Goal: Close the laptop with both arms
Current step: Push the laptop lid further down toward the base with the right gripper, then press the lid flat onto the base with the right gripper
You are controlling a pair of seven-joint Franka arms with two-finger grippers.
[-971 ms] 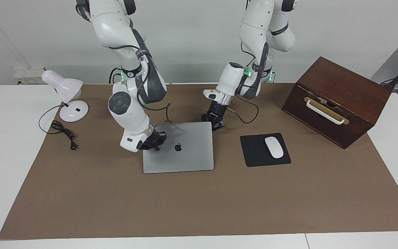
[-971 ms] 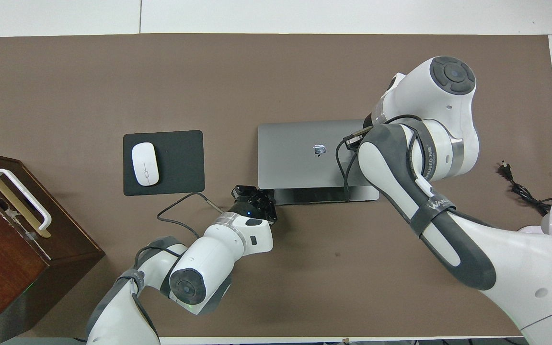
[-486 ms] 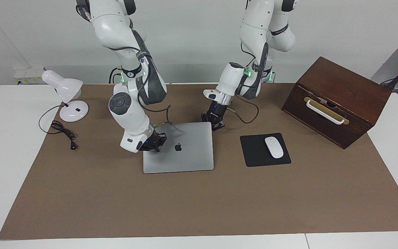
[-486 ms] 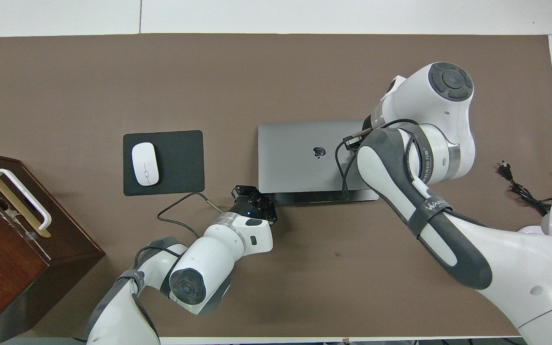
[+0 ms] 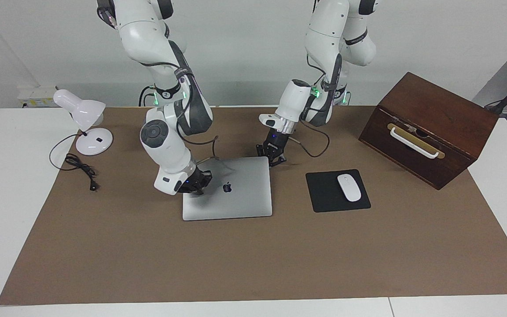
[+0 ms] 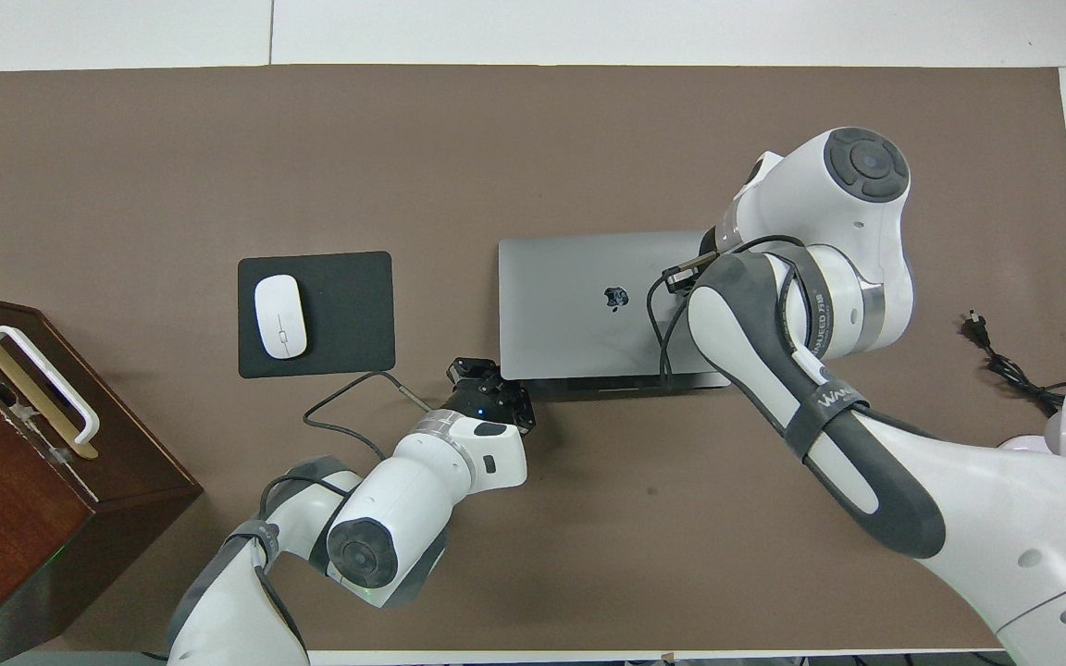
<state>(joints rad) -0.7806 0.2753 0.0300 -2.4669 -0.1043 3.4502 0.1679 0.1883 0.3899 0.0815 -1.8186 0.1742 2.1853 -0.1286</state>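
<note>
The laptop [image 5: 227,188] lies in the middle of the brown mat [image 5: 253,259], its lid almost flat. One last soft push down should close it.

The right gripper [image 5: 194,182], fingers shut and holding nothing, presses the lid at 9 o'clock from the logo. The left gripper [image 5: 272,154], also shut and empty, sits at the lid's 1 o'clock corner. Both arms bend low.

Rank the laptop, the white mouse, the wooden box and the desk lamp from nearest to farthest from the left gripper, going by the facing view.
From the left gripper:
1. Laptop, right beside it, at the lid's corner.
2. White mouse, on the black pad toward the left arm's end.
3. Wooden box, further toward that same end.
4. Desk lamp, at the right arm's end.
</note>
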